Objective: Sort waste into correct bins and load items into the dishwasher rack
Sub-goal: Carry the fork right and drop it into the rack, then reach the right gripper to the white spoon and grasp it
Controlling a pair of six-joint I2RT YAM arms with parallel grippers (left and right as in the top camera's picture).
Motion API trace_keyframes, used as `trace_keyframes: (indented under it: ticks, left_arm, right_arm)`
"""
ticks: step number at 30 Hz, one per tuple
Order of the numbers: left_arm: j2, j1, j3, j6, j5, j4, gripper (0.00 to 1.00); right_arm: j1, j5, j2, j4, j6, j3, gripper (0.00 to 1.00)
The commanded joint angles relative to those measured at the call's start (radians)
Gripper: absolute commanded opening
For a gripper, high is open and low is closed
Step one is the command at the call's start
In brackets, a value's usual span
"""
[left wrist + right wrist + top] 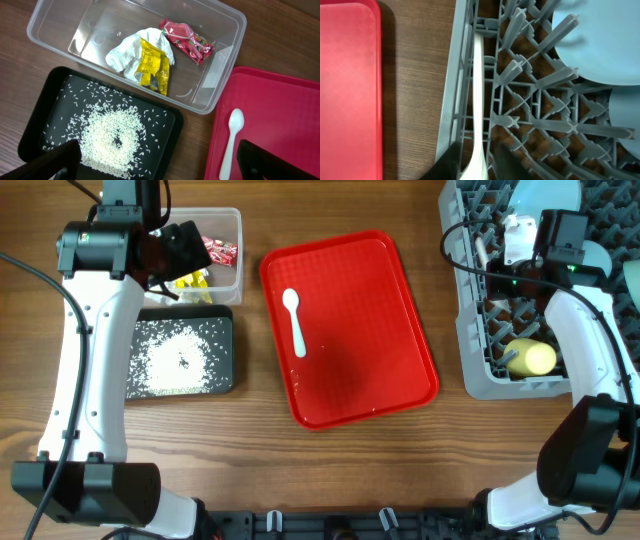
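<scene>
In the rack-loading step, the right hand (477,162), slightly parted, straddles a white utensil (477,75) lying inside the dishwasher rack (454,70) along its tray-side wall, the left hand (160,162) hangs spread wide, and next likely comes lifting clear to fetch the spoon (295,325) on the red tray (370,330).

Left wrist view, contents:
- Clear see-through rectangular plastic tub (50,22), on the brown wooden counter (20,75). Holds a crumpled white napkin (125,52), a crumpled yellow wrapper (154,72) lying against it, and a small red wrapper (186,39) just beside them.
- Shallow black rectangular tub (42,122), just below the clear one. Holds loose white rice-like grains (100,137) heaped in a rough ring.
- Flat red plastic tray (285,115), right of both tubs. Carries a white plastic spoon (231,142), bowl uppermost.
- Left arm's jaws: two dark fingertips (62,160) at the lower edge, wide apart, empty.
</scene>
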Motion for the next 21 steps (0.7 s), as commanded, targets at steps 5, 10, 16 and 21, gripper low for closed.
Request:
trace_keyframes:
  ticks: [5,10,16,21]
  left_arm:
    - [0.005,-0.001,0.000,-0.013,-0.013,0.000,1.00]
    - [0.005,-0.001,0.000,-0.013,-0.013,0.000,1.00]
    - [0.005,-0.001,0.000,-0.013,-0.013,0.000,1.00]
    - [0.005,-0.001,0.000,-0.013,-0.013,0.000,1.00]
  right_arm:
    - [0.004,-0.142,-0.005,0.006,0.041,0.008,0.72]
    - [0.155,-0.365,-0.045,0.026,0.137,0.040,0.80]
    - [0.497,-0.201,0.039,0.108,0.317,0.039,0.81]
    - [0.666,-0.181,0.217,0.203,0.499,0.039,0.75]
